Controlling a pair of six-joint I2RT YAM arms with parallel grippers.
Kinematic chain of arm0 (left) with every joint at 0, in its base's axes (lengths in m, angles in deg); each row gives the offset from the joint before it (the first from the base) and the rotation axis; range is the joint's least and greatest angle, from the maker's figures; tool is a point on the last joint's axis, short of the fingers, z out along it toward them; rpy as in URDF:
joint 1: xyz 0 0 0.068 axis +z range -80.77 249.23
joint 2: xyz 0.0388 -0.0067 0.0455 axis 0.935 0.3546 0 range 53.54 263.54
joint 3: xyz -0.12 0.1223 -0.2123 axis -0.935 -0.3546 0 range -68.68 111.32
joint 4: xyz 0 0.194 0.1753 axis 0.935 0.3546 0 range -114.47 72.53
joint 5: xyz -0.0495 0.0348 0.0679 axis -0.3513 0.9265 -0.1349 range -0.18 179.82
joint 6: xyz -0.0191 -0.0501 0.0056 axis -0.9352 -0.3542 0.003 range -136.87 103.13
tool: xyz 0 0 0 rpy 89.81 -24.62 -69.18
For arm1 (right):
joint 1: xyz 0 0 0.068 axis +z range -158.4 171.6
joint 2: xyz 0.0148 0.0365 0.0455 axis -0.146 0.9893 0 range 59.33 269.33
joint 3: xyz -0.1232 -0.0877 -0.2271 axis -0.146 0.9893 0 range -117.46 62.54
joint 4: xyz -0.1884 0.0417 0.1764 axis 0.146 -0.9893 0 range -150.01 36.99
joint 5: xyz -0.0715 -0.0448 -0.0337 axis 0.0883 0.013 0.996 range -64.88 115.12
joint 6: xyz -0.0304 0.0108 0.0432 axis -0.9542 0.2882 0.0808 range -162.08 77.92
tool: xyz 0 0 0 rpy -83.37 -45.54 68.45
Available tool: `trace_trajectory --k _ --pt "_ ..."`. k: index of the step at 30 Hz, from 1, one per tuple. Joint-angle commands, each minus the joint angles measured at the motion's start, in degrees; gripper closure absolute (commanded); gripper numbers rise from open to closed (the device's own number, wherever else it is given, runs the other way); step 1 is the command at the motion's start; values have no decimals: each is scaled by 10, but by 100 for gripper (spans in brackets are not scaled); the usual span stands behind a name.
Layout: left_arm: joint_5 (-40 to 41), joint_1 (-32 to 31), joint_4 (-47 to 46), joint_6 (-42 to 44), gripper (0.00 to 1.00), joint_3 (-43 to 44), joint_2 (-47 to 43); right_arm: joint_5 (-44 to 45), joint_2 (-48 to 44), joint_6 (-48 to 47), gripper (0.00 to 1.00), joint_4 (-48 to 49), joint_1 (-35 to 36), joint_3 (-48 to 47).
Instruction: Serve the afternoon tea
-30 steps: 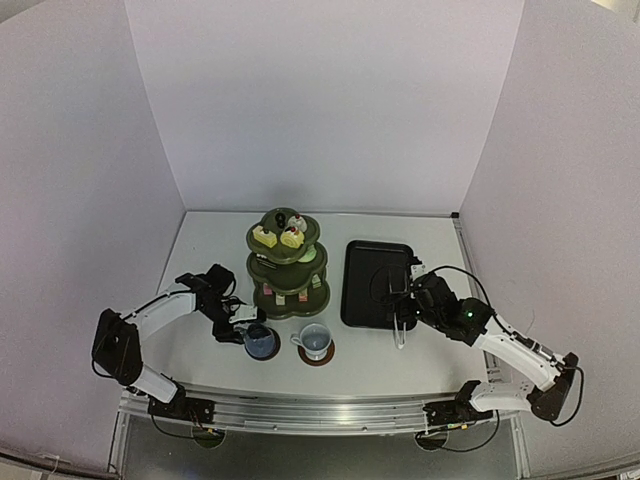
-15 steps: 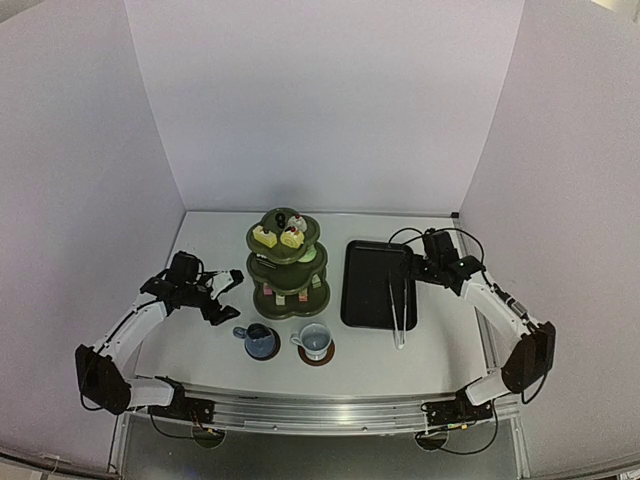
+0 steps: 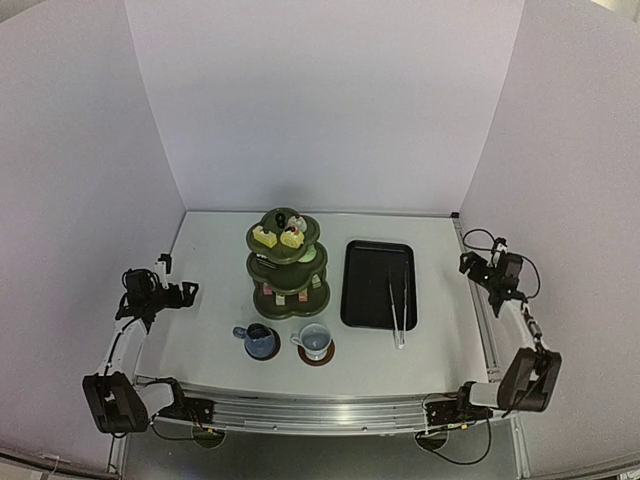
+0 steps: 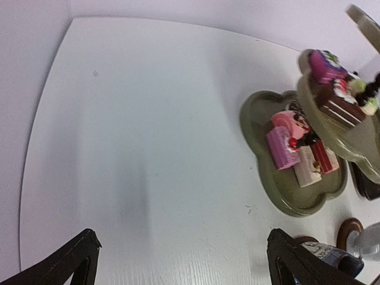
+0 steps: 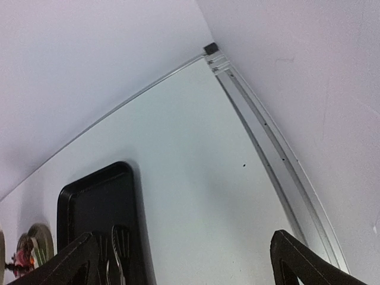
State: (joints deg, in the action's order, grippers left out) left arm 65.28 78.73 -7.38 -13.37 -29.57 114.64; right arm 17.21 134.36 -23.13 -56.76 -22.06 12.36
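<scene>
The dark green three-tier stand (image 3: pixel 285 262) stands mid-table with small colourful cakes (image 3: pixel 278 236) on its tiers. In front of it the dark blue mug (image 3: pixel 260 341) and the pale mug (image 3: pixel 316 340) each sit on a brown saucer (image 3: pixel 322 358). My left gripper (image 3: pixel 178 278) is open and empty at the far left edge. Its wrist view (image 4: pixel 182 237) shows the stand's bottom tier (image 4: pixel 252 127), pink cakes (image 4: pixel 285 145) and the blue mug (image 4: pixel 332 261) to the right. My right gripper (image 3: pixel 466 266) is open and empty at the far right edge, and it also shows in the right wrist view (image 5: pixel 184 237).
A black rectangular tray (image 3: pixel 378 284) lies right of the stand with metal tongs (image 3: pixel 398 310) on it, their ends past the near rim. The tray (image 5: pixel 89 196) and tongs (image 5: pixel 117 249) show in the right wrist view. White walls close the sides and back.
Both arms have drawn back from the middle to the table's outer edges. The left gripper left the blue mug's side and the right gripper left the tongs. The objects stayed in place.
</scene>
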Motion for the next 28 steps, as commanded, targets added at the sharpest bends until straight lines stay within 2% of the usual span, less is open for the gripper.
trace_trajectory --k 1,7,12,17,24,28 --pt "50 30 -63 -52 0 -38 -17 -64 -167 -133 2 227 20 150" --pt "185 31 -129 -46 0 -91 -30 -95 -316 -115 2 226 20 294" --pt "239 31 -194 -58 0 -145 -36 -67 -379 -91 2 235 20 373" --pt "260 31 -205 -61 0 -165 -36 -49 -361 -110 2 225 20 370" --pt "276 32 -147 -79 0 -155 -35 -78 -319 -119 2 225 20 360" --pt "299 32 -167 -83 0 -164 -44 -74 -320 -120 2 226 20 359"
